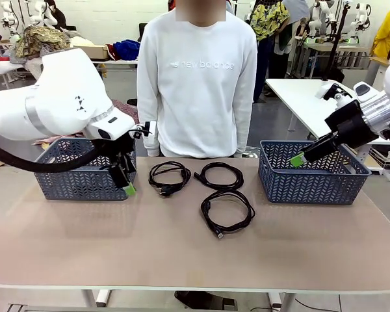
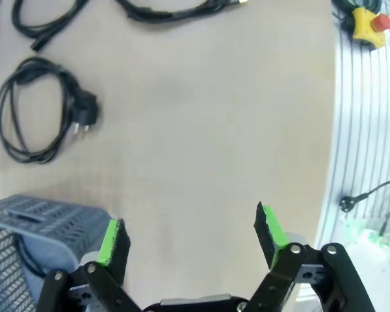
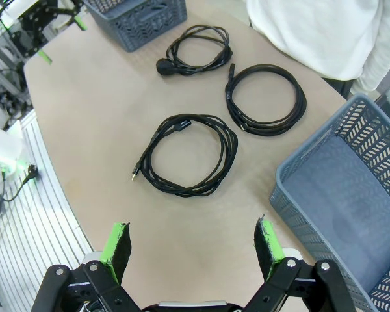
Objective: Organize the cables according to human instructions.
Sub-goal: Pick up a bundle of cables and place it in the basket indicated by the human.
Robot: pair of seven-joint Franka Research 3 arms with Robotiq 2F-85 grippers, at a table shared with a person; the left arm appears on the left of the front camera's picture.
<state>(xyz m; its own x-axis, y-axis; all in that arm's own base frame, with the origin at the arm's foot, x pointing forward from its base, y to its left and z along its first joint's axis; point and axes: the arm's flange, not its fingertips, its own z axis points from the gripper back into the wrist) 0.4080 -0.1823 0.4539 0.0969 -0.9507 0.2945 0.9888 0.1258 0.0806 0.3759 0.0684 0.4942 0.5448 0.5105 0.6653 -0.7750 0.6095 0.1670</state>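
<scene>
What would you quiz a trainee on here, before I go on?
1. How many cables lie loose on the table?
2. True or false: the right gripper holds a cable.
3. The plug cable lies nearest: A left basket; B right basket; C near table edge.
Key: 1 three; 2 false, it is open; 3 A.
</scene>
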